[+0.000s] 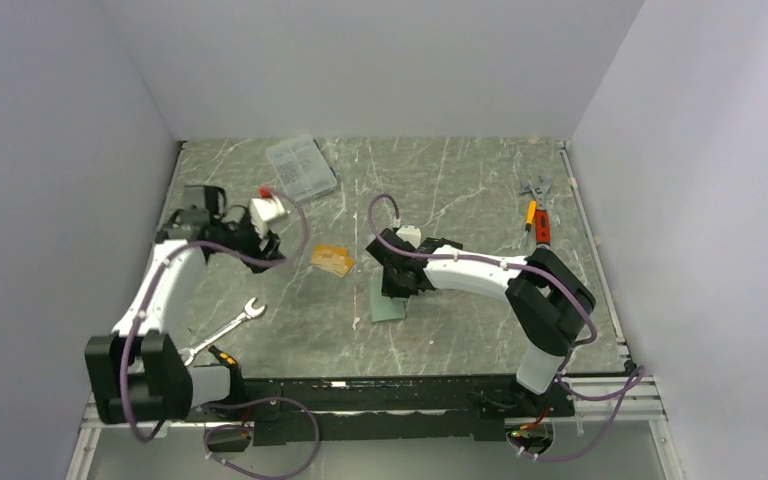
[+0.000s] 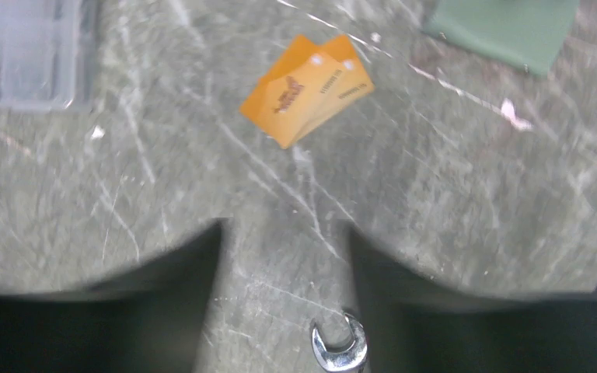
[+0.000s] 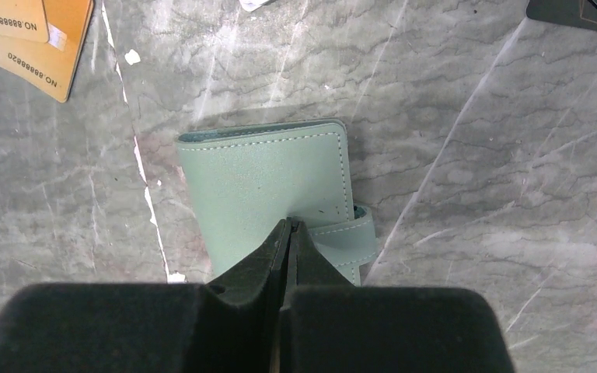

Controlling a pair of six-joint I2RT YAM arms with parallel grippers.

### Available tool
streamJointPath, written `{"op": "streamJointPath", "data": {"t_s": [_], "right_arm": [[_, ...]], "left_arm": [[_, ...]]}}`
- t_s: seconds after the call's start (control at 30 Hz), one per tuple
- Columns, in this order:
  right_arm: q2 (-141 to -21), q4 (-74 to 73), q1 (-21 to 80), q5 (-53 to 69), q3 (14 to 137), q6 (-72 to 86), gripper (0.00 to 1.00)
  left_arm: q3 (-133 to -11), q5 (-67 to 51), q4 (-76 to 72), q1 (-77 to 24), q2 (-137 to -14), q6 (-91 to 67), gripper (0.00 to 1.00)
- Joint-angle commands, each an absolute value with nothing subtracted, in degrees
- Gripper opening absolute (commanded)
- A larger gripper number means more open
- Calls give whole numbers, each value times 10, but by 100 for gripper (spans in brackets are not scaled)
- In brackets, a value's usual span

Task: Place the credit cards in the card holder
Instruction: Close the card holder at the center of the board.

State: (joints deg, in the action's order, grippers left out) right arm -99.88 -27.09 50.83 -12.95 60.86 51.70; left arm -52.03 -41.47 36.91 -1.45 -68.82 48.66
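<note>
Two orange-gold credit cards [image 1: 332,260] lie overlapped on the marble table; they also show in the left wrist view [image 2: 307,89] and at the top left corner of the right wrist view [image 3: 23,35]. The edge of a silvery-white card shows at the top of the right wrist view. The grey-green card holder [image 1: 388,300] lies folded shut and flat, snap tab to its right [image 3: 264,186]. My right gripper [image 3: 289,224] is shut, its tips over the holder's cover next to the tab [image 1: 397,283]. My left gripper [image 2: 284,233] is open and empty, above the table to the left of the cards [image 1: 265,245].
A clear compartment box [image 1: 300,167] stands at the back left. A silver wrench [image 1: 225,330] lies front left, its head between my left fingers' view [image 2: 338,350]. Pliers and an orange tool [image 1: 535,212] lie at the right. A dark piece [image 3: 571,12] lies beyond the holder.
</note>
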Motion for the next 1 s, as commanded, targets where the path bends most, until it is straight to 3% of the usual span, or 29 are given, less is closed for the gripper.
{"op": "streamJointPath", "data": {"t_s": [0.0, 0.13, 0.3, 0.97], "right_arm": [[-1075, -317, 522, -74, 575, 510, 0], [-1083, -317, 524, -70, 570, 507, 0], [-1080, -302, 532, -70, 541, 517, 0], [-1089, -283, 639, -166, 460, 591, 0]], "left_arm": [[-630, -578, 452, 110, -769, 507, 98], [-661, -628, 471, 161, -794, 495, 99], [-626, -592, 393, 162, -746, 424, 99], [-635, -497, 414, 163, -697, 377, 99]]}}
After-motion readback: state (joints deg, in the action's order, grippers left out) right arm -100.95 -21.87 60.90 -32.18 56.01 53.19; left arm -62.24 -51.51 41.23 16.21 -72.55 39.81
